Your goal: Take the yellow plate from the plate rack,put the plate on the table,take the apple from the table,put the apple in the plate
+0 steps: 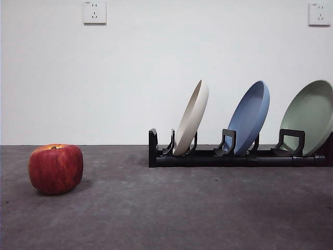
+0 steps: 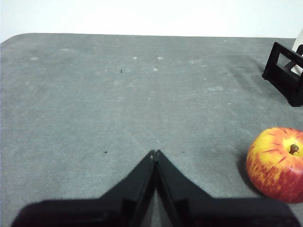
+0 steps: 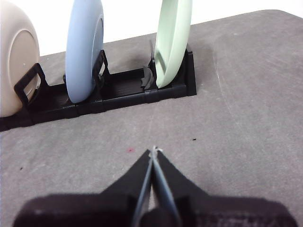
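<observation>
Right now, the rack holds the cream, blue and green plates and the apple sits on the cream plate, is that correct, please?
Not quite. The apple sits on the bare table, well apart from the rack; the front view shows this. The rack does hold the cream plate, blue plate and green plate.

**Soft, even light, with blown-out whites up top**

Front view is bright and evenly lit, the wall [image 1: 156, 73] glowing pale. The apple [image 1: 55, 168] throws only a faint, soft shadow to its right on the table [image 1: 171, 213], with a bright glint near its stem. Under the plate rack [image 1: 239, 156] sits a thin dark shadow. In the left wrist view the background above the far table edge is washed out white, and the left gripper [image 2: 154, 153] is a blurred, featureless black. The right gripper [image 3: 153, 152] is soft too.
</observation>
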Controlling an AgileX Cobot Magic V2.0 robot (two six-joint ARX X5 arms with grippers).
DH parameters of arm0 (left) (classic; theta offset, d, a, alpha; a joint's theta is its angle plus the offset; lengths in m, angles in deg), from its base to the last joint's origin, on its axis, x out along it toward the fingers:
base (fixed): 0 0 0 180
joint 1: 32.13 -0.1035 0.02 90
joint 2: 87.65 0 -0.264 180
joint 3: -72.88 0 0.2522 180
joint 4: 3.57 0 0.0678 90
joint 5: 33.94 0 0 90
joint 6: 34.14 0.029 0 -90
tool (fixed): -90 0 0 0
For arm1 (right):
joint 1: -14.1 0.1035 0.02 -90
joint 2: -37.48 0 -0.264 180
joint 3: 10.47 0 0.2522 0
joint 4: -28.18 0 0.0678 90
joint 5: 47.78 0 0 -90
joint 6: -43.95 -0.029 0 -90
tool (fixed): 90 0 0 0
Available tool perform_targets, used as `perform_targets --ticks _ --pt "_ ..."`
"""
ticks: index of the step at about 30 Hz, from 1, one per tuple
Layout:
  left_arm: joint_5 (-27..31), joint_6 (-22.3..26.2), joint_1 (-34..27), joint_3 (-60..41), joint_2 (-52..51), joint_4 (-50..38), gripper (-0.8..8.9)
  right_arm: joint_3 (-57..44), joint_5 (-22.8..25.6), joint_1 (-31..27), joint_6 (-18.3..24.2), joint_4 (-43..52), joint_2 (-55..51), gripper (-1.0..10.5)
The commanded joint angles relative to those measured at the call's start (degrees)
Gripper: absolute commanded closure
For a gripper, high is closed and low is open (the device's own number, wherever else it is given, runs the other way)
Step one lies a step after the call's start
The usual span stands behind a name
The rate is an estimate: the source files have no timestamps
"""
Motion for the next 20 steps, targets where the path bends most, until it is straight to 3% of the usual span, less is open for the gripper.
perform_targets --ticks 1,4,8,12,20 --pt "-0.20 -0.35 -0.13 -0.57 0.02 -0.35 8.17 -0.46 -0.02 -0.04 -0.26 0.66 -0.09 9.5" --pt "-0.22 -0.37 -0.13 -0.55 0.02 -0.35 8.17 -0.44 -0.02 -0.04 -0.39 1.18 -0.09 9.5" --pt "-3.30 -1.99 -0.13 1.18 0.31 0.35 8.21 1.33 -1.29 0.00 -6.40 2.05 -0.04 9.6" --pt "-3.82 -4.81 -0.13 6.67 3.30 3.37 8.21 6.40 -1.31 0.00 -6.51 1.99 1.42 9.6" --pt "-4.87 -4.66 -0.13 11.89 13.20 1.81 8.21 13.55 -2.99 0.00 -5.77 0.28 12.52 9.6"
